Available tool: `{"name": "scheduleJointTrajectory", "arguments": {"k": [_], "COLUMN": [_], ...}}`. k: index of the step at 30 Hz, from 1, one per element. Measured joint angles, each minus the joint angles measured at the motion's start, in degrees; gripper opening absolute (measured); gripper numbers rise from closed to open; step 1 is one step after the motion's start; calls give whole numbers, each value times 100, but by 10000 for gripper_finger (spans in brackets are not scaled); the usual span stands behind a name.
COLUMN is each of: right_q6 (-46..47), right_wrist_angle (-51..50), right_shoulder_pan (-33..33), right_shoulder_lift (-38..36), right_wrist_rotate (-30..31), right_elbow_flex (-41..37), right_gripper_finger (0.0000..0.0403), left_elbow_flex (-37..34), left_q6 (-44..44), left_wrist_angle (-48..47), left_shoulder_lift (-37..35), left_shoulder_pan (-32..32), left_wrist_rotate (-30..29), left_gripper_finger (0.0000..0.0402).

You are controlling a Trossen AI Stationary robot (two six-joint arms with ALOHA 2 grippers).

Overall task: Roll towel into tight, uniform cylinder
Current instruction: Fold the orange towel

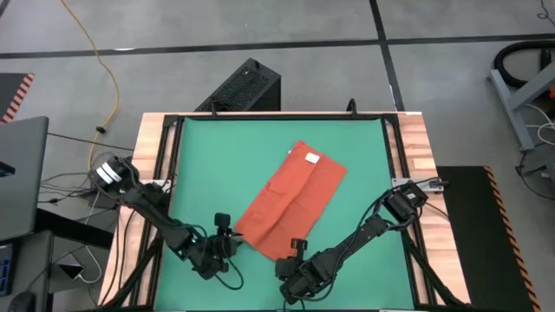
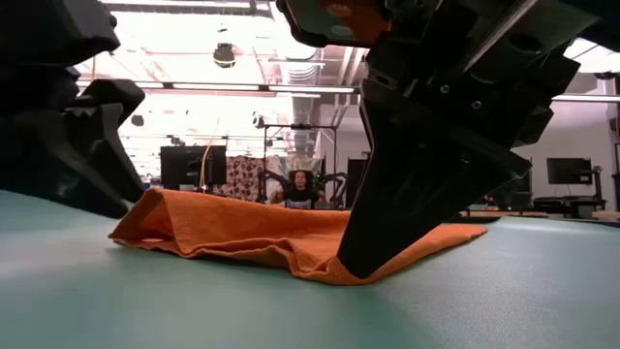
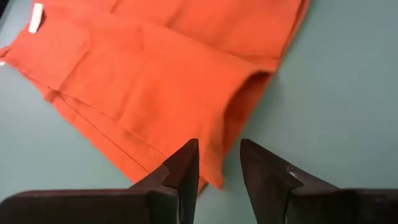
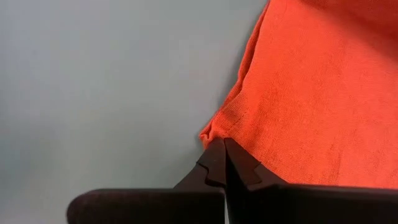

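I see the towel (image 1: 292, 201) lying folded and flat on the green mat (image 1: 364, 147), slanted, its white tag (image 1: 312, 158) at the far end. My left gripper (image 3: 219, 163) stands parted at the near corner, holding nothing. My right gripper (image 4: 224, 154) is pinched closed on the other near corner.

TXT CHECK | I find no legible txt, brand, no. or sign in any view | white tag (image 1: 311, 158) on towel (image 1: 290, 201): too small, I can't tell if it's printed | nothing else to list
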Motion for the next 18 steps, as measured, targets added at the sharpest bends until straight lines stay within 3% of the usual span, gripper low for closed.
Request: {"name": "scheduleJointTrajectory", "arguments": {"k": [9,18], "right_q6": [-1,83], "right_wrist_angle": [15,19], "right_shoulder_pan": [-2,2], "right_shoulder_lift": [4,7], "right_wrist_rotate": [13,17], "right_elbow_flex": [-2,-2], "right_gripper_finger": [10,10], "left_elbow_flex": [58,72], "left_q6": [-411,-588], "left_wrist_angle": [-218,-531], "left_shoulder_lift": [312,247], "left_shoulder_pan": [15,15], "left_wrist_rotate": [-297,-381], "left_gripper_finger": [98,10]}}
